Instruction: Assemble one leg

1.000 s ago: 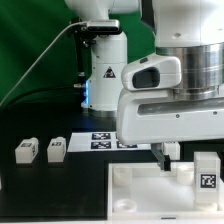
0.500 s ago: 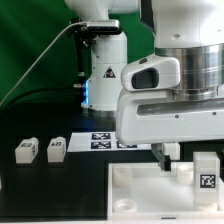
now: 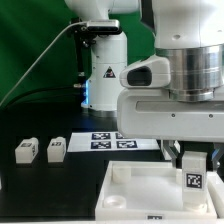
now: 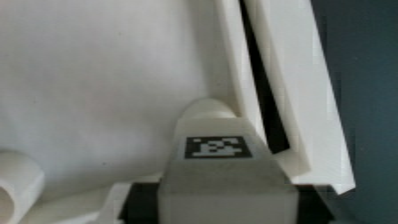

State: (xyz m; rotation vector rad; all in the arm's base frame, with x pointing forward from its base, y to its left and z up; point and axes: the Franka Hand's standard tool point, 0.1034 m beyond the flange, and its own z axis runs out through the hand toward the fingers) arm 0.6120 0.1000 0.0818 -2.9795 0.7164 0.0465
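Tray-like white panel (image 3: 130, 195), cut off by the frame's lower edge, lies on the black bench (image 3: 40, 185). Toward the exterior view's right, the tagged leg (image 3: 193, 180) stands on it beside the rim. The claw (image 3: 193, 160), partly hidden by the arm, straddles the leg closely; actual grip cannot be told. Beyond lie one loose leg (image 3: 25, 150), another loose leg (image 3: 57, 149), and the marker board (image 3: 112, 141).

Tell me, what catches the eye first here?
A big white robot arm fills the exterior view's right, its fingers flanking a small white blocky plastic leg with a black-and-white tag over a large white square tray-like piece. Two matching legs sit at that view's left.
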